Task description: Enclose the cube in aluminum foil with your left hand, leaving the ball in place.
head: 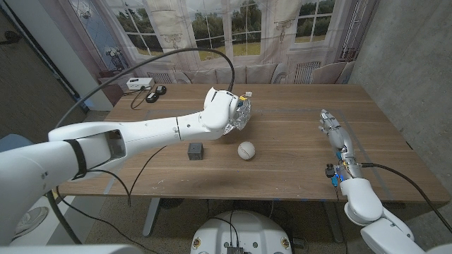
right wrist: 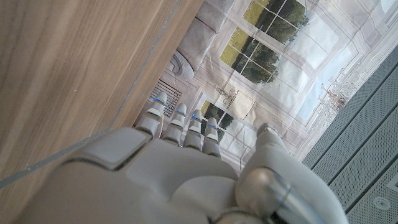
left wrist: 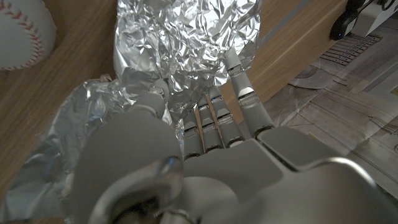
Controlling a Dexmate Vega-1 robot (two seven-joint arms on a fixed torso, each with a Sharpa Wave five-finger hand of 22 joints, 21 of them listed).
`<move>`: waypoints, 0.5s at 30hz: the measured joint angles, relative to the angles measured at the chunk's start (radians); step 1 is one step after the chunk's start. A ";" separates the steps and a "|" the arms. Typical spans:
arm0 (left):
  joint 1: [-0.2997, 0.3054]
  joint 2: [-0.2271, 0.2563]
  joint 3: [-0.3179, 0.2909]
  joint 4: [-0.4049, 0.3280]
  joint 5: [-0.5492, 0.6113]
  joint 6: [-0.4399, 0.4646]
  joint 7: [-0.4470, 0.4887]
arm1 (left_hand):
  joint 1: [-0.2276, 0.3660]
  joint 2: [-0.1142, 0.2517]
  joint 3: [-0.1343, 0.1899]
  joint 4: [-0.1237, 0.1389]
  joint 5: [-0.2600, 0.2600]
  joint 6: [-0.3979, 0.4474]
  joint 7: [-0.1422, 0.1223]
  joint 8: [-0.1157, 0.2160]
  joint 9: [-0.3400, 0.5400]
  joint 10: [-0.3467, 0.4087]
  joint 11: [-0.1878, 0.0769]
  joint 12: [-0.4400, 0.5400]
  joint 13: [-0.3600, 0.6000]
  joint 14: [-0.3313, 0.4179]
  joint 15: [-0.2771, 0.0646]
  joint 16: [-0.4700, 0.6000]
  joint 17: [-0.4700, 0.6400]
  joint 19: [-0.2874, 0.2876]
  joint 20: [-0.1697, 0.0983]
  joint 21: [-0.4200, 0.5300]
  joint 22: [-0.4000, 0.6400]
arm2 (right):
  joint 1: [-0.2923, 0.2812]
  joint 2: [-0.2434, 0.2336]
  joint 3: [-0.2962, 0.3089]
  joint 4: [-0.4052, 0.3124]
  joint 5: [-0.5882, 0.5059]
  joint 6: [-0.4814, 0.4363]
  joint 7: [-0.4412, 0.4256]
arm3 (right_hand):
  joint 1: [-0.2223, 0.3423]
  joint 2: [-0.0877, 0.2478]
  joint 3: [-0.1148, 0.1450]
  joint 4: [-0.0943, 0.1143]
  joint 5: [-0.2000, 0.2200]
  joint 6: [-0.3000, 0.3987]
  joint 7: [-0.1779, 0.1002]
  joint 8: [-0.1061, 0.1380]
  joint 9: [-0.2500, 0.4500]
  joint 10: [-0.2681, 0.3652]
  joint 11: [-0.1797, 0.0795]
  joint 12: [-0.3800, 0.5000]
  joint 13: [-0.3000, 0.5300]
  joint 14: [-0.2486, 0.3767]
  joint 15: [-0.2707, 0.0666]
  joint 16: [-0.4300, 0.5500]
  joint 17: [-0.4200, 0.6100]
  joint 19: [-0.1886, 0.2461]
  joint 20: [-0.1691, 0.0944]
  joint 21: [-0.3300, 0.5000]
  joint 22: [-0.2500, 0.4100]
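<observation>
The left hand grips the crumpled foil above the table, apparently to carry it to the cube, which sits uncovered beside the ball, while the right hand waits aside, empty, fingers extended.

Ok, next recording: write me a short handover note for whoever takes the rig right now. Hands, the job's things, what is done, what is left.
Left hand: grips the crumpled sheet of aluminium foil, held over the middle of the wooden table, behind the cube.
Right hand: at the table's right side, fingers extended, holding nothing.
Small dark grey cube: bare on the table, nearer the front edge than the foil.
White baseball with red stitching: just to the right of the cube, apart from it.
Done: foil picked up.
Left: bring the foil onto the cube and wrap it, leaving the baseball alone.
</observation>
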State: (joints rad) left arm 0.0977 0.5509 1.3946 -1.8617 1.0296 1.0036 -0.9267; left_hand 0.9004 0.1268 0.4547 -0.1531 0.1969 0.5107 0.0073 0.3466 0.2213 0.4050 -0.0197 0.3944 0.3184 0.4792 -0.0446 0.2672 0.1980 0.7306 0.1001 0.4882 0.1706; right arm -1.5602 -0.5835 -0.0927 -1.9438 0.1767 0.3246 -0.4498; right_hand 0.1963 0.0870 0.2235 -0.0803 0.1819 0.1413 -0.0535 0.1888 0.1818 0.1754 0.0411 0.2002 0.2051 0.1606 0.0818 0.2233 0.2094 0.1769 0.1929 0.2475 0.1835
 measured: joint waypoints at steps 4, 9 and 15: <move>0.039 0.031 -0.044 -0.069 0.061 -0.002 -0.082 | -0.008 0.000 0.000 0.000 0.000 0.000 0.000 0.000 0.000 0.000 0.000 0.000 0.000 0.000 0.000 0.000 0.000 0.000 0.000 0.000 0.000 | -0.007 0.005 0.006 -0.009 -0.001 0.006 -0.002 | -0.001 0.001 0.000 0.000 0.000 0.000 0.000 0.000 0.000 0.000 0.000 0.000 0.000 0.000 0.000 0.000 0.000 0.000 0.000 0.000 0.000; 0.093 0.055 -0.106 -0.127 0.122 -0.024 -0.155 | -0.014 0.000 0.000 0.000 0.000 0.000 0.000 0.000 0.000 0.000 0.000 0.000 0.000 0.000 0.000 -0.005 0.000 0.000 0.000 0.000 0.000 | -0.015 0.012 0.015 -0.016 -0.001 0.014 -0.002 | 0.000 0.001 0.000 0.000 0.000 0.000 0.000 0.000 0.000 0.000 0.000 0.000 0.000 0.000 0.000 0.000 0.000 0.000 0.000 0.000 0.000; 0.163 0.065 -0.189 -0.180 0.196 -0.077 -0.254 | -0.014 0.000 0.003 0.003 0.000 0.005 0.006 -0.001 0.002 0.000 0.000 0.000 0.005 0.000 0.000 -0.005 0.000 0.006 -0.006 0.000 0.000 | -0.021 0.019 0.022 -0.023 0.003 0.019 -0.001 | 0.000 0.001 0.000 0.000 0.000 0.000 0.000 0.000 0.000 0.000 0.000 0.000 0.000 0.000 0.000 0.000 0.000 0.003 -0.004 0.000 0.000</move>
State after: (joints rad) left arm 0.2607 0.6159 1.2053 -2.0412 1.2258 0.9264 -1.1802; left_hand 0.8868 0.1267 0.4578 -0.1500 0.1968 0.5161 0.0128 0.3455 0.2236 0.4049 -0.0196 0.3944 0.3229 0.4791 -0.0446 0.2623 0.1978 0.7362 0.0946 0.4878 0.1709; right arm -1.5815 -0.5646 -0.0703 -1.9668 0.1793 0.3434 -0.4506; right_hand 0.1958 0.0875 0.2235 -0.0803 0.1819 0.1413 -0.0535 0.1888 0.1818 0.1754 0.0411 0.2002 0.2051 0.1606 0.0818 0.2233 0.2095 0.1804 0.1894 0.2475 0.1834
